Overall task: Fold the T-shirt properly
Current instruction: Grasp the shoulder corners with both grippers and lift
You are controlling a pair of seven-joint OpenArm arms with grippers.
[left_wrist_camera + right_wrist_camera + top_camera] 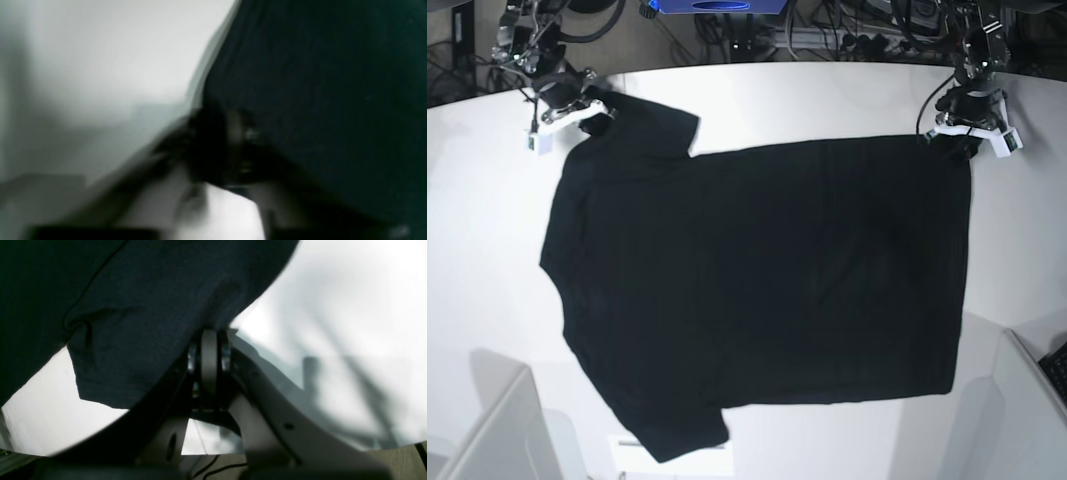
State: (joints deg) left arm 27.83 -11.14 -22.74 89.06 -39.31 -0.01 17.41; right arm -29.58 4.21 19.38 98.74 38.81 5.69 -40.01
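Fingers of right gripper pinch plain T-shirt; left gripper fingers unclear.

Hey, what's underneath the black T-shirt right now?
The T-shirt lies spread flat on the white table, which shows all around it. No bulges appear, but anything thin beneath the cloth would be hidden, as is its underside.
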